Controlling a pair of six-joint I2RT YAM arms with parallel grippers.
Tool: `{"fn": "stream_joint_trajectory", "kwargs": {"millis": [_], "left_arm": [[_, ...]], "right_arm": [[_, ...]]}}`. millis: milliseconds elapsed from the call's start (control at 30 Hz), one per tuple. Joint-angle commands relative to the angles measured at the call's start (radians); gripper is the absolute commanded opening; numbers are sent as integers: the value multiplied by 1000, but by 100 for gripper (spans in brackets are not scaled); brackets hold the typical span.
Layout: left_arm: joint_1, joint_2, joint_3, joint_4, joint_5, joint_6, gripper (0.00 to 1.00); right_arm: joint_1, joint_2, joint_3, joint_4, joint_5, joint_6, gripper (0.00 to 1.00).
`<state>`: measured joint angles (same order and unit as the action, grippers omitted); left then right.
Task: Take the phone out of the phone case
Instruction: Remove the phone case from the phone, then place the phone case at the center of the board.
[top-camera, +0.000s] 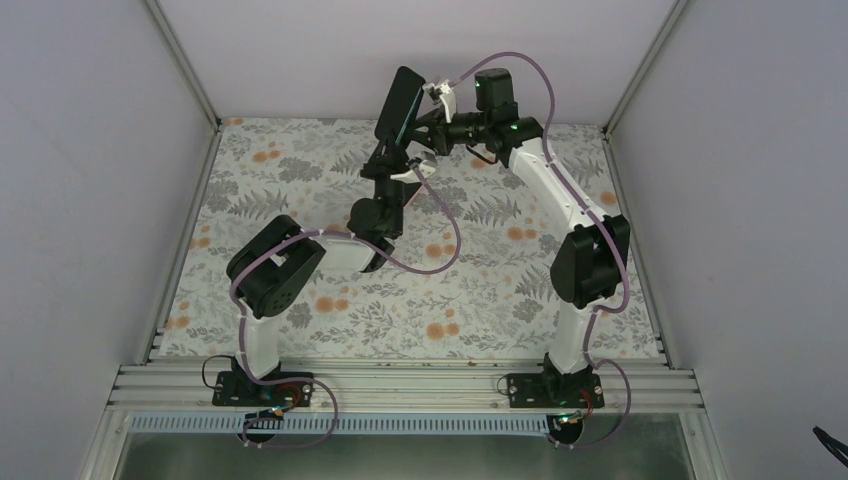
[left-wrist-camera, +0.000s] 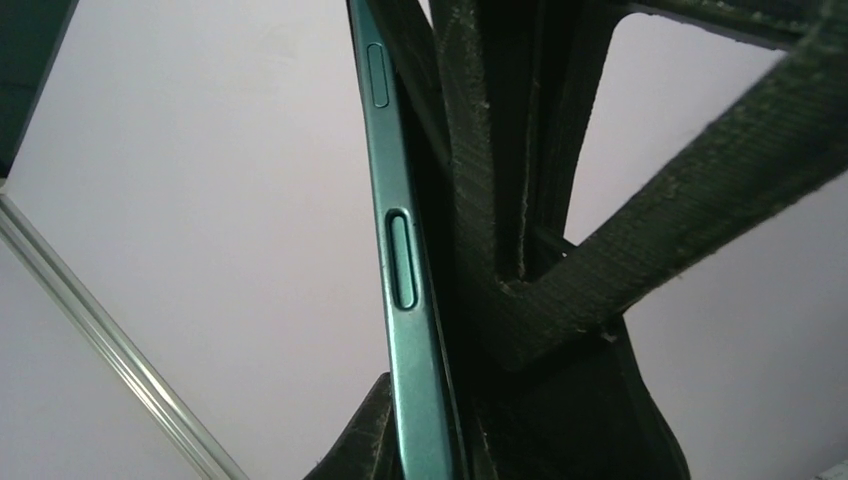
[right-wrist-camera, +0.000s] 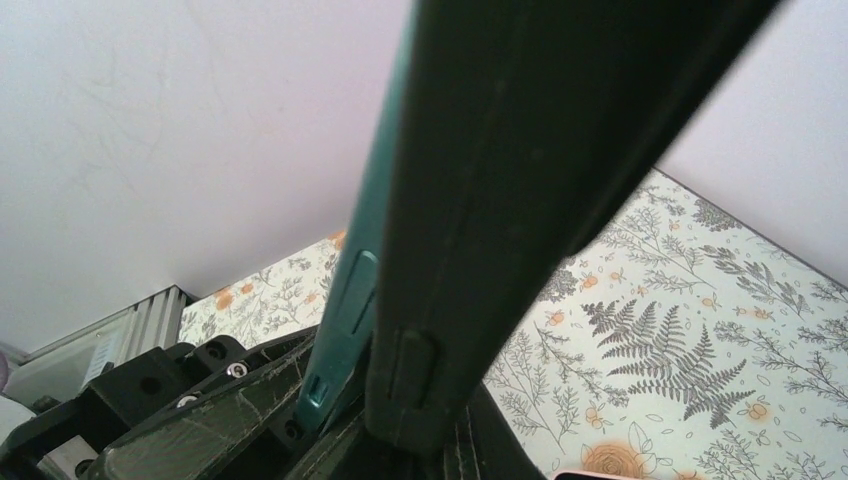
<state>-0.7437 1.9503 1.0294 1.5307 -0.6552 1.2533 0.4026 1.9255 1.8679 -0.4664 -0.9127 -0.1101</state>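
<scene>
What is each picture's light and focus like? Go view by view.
Top external: even, soft light, sharp all over, the phone showing glossy and dark. Left wrist: the phone's teal edge is crisp with a mild sheen, no harsh glare. Right wrist: the nearest foreground is soft from closeness, while the floral table stays crisp.

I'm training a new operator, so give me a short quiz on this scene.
1. How many grippers hold the phone?
2. True or false: the phone is held clear of the table.
3. The phone's side edge is: A teal, B red, C white.
Key: 1 one, the left gripper; 2 true; 3 A.
</scene>
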Motion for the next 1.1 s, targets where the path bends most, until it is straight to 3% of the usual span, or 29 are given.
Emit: {"fn": "stream_joint_trajectory", "kwargs": {"millis": [0, 233, 333, 467, 567, 767, 900, 1067], "left_arm": [[60, -35, 94, 270, 0, 31, 11], [40, -46, 86, 279, -2, 37, 2], [27, -80, 59, 247, 5, 11, 2], [18, -164, 29, 88, -2, -58, 2], [15, -284, 0, -95, 11, -130, 2], [24, -568, 16, -829, 212, -404, 2], [32, -678, 19, -1053, 247, -357, 2], [185, -747, -102, -1036, 152, -166, 2]], "right_arm": [[70, 3, -56, -367, -322, -66, 3], [67, -21, -86, -305, -205, -18, 3], [64, -47, -123, -211, 38, 63, 3], [55, -62, -127, -170, 370, 115, 3], [32, -56, -108, -169, 548, 120, 3], [-19, 29, -20, -226, 806, 103, 3], [-87, 109, 16, -300, 786, 96, 3], [-192, 150, -19, -451, 495, -19, 3]]}}
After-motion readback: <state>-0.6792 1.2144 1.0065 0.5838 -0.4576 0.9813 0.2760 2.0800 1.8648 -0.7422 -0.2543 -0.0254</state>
